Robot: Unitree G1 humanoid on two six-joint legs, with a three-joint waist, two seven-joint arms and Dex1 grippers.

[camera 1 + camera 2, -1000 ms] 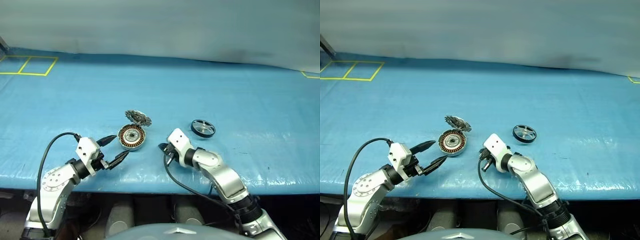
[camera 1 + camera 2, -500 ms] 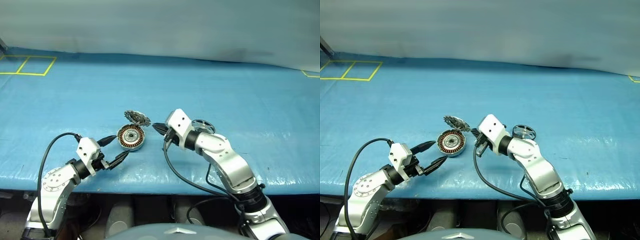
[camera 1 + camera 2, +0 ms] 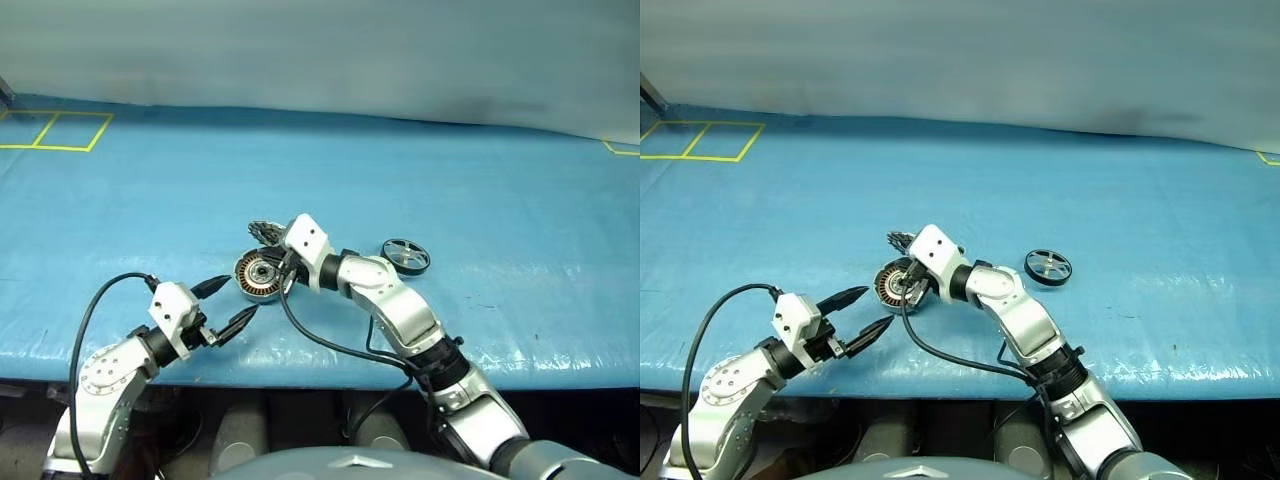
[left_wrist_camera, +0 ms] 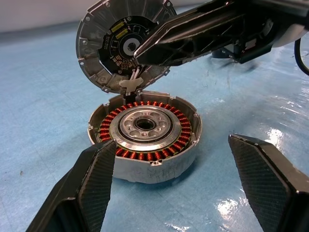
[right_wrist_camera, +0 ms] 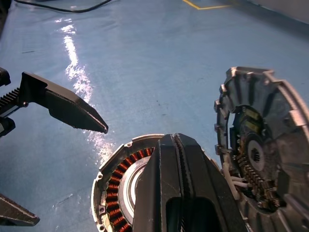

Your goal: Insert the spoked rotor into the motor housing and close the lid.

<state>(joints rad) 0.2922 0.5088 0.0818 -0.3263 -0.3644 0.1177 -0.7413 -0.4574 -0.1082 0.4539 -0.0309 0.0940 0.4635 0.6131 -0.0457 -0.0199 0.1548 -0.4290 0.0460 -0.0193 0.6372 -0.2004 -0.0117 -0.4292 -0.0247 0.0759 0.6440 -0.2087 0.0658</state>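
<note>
Rotor step not yet done: spoked rotor [image 3: 405, 256] lies on the counter [image 3: 500, 180] right of centre, right tool [image 4: 145, 48] (pinched shut, empty) at the upright lid [image 4: 116, 43] over motor housing [image 4: 145, 137]; left tool [image 3: 228, 302] gapes empty, so fetch rotor next.

right claw [image 4: 145, 50] over motor housing [image 4: 147, 137] (blocking it), upright lid [image 4: 120, 43] behind

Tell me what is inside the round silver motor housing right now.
Inside the round silver motor housing sit a ring of copper-red windings and a silvery centre hub. No spoked rotor is in it. The floor beneath the windings is covered.
</note>
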